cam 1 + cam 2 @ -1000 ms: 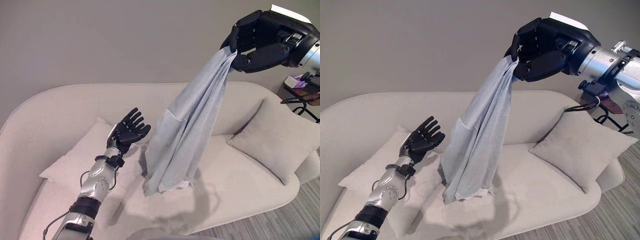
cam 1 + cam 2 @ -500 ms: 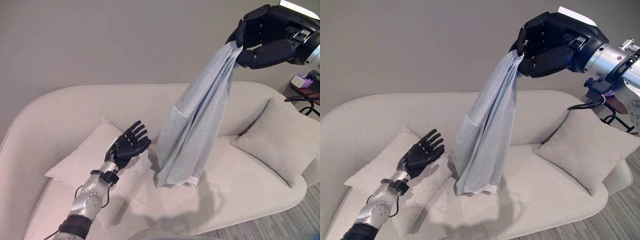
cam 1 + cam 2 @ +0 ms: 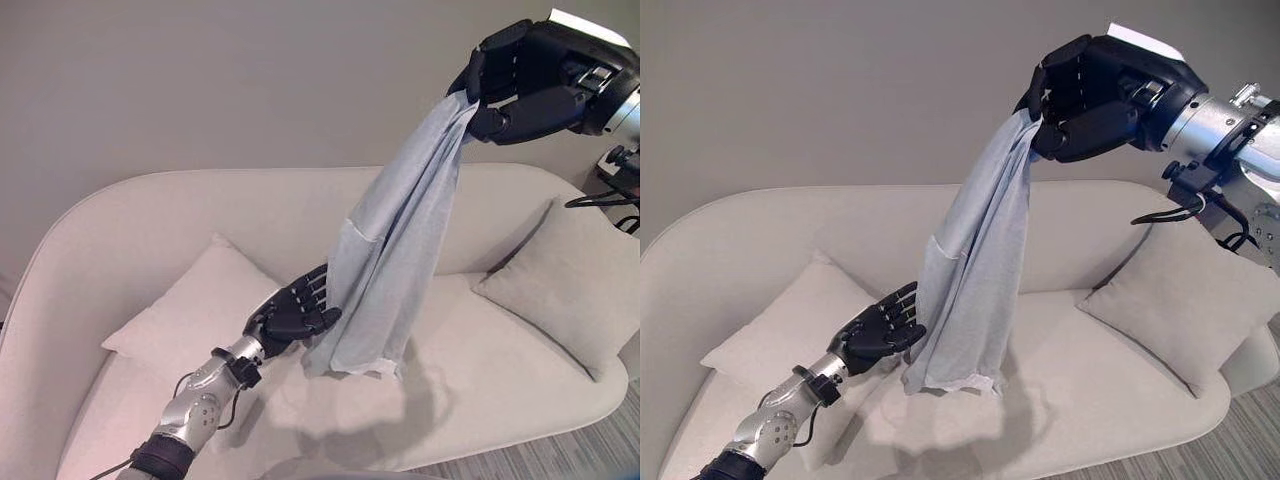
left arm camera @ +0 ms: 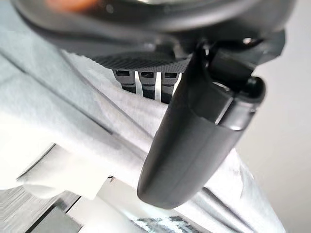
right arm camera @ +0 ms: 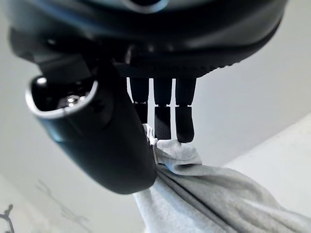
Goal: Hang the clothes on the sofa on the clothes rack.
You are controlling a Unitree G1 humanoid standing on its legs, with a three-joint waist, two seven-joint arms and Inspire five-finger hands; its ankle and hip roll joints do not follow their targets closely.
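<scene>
Left eye view first, going left to right: a plump off-white square cushion is propped against the left side of a curved cream fabric sofa. Just beside it, the left hand is reached out over the seat with its fingers held straight and spread wide, and the fingertips are laid against the lower edge of a pale blue-grey cotton garment. In the left wrist view that same cloth is seen right past the hand's fingers, draped close against them, with the thumb sticking out in front; nothing is curled round it, so the cloth is only touched on that side.

The garment is hung in the air above the middle of the sofa, gathered to a narrow bunch at the top and widened toward a loose hem that is dangled just over the seat cushion, apart from it as far as can be told.

Further right and well up against the plain grey wall, the right hand is clamped onto the garment's top. In the right wrist view the bunched cloth is pinched between thumb and curled fingers. A second off-white cushion is leaned on the sofa's right end.
</scene>
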